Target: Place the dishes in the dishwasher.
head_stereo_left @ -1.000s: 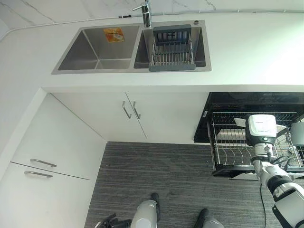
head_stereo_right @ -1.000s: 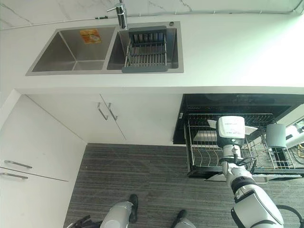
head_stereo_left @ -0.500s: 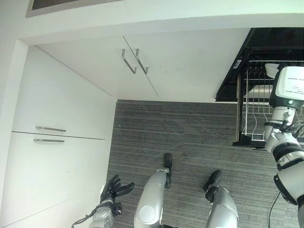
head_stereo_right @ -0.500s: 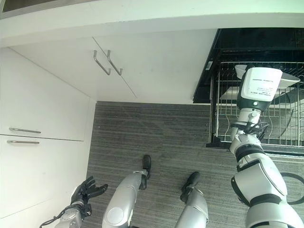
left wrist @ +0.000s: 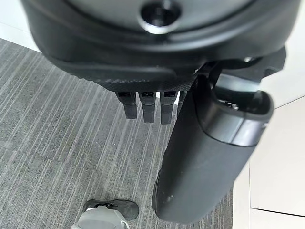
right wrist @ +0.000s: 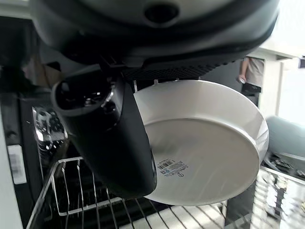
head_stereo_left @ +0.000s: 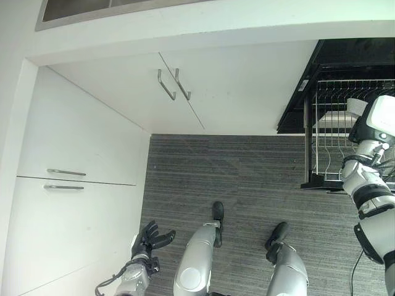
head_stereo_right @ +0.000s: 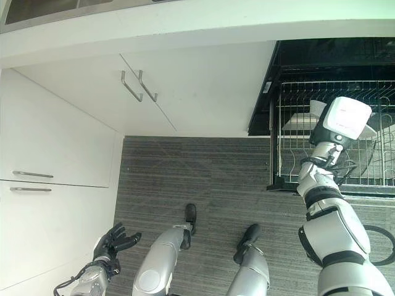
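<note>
My right hand [right wrist: 109, 138] is shut on a white dish [right wrist: 209, 152], its thumb lying across the dish's underside, which bears a small label. It holds the dish over the pulled-out wire rack [head_stereo_right: 290, 160] of the open dishwasher [head_stereo_right: 333, 58]. The dish's rim [head_stereo_right: 318, 108] pokes out beside my right wrist. The rack's wires [right wrist: 95, 200] run just beneath the dish. My left hand [head_stereo_left: 148, 237] hangs low at my left side near the white drawers, open with its fingers [left wrist: 147, 105] straight and nothing in it.
White cabinet doors with two metal handles [head_stereo_left: 173, 83] stand under the counter edge. Drawers with bar handles [head_stereo_left: 65, 179] line the left. Grey striped floor [head_stereo_left: 234, 179] lies between the cabinets and the rack. A person [right wrist: 253, 76] stands far off beyond the dishwasher.
The camera has tilted down from the sink and counter to the cabinets and floor. My right hand with the dish stays over the rack, but lower. My left hand has come into view.
</note>
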